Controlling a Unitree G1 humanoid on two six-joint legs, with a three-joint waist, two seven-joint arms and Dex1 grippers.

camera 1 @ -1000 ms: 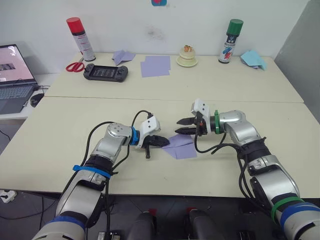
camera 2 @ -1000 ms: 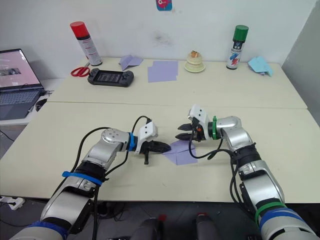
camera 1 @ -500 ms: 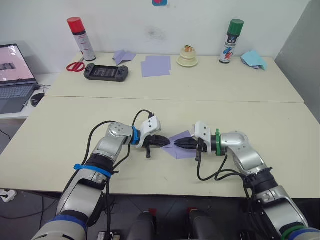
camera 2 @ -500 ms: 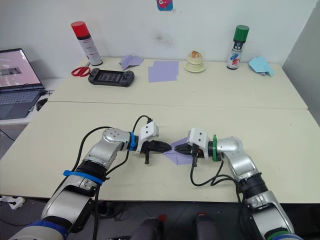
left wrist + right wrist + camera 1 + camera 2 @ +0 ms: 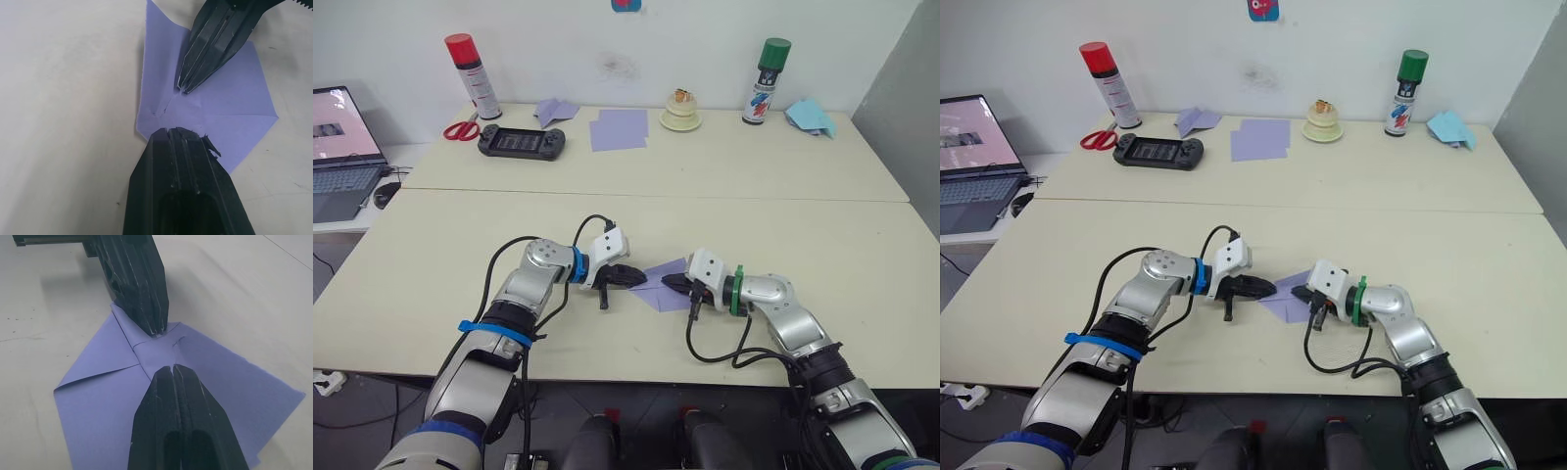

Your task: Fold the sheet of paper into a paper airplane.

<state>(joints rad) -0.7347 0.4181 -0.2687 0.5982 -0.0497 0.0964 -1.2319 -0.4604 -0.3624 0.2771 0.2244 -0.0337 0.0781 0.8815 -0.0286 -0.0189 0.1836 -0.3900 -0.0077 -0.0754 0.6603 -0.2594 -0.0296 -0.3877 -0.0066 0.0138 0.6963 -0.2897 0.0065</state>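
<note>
1. Left eye view showed the sheet of paper (image 5: pixel 668 287) lying flat on the near counter (image 5: pixel 431 255), between the two tools, partly folded into a point aimed toward the left tool (image 5: pixel 634 279).
2. Both tools had their fingers pressed together, narrow, holding nothing; each tip rested on the paper.
3. The right tool (image 5: pixel 672 283) came in from the opposite side, so the two tips faced each other, just apart, along the paper's long axis.
4. Neither arm was clearly nearer; both touched the same central patch.
5. The right wrist view showed what the head views could not: creases meeting between the tips and a folded flap on one side.
6. The left wrist view showed the pointed end under the left tool's tip.
7. I judged the next fold would hinge on that central crease line.
</note>
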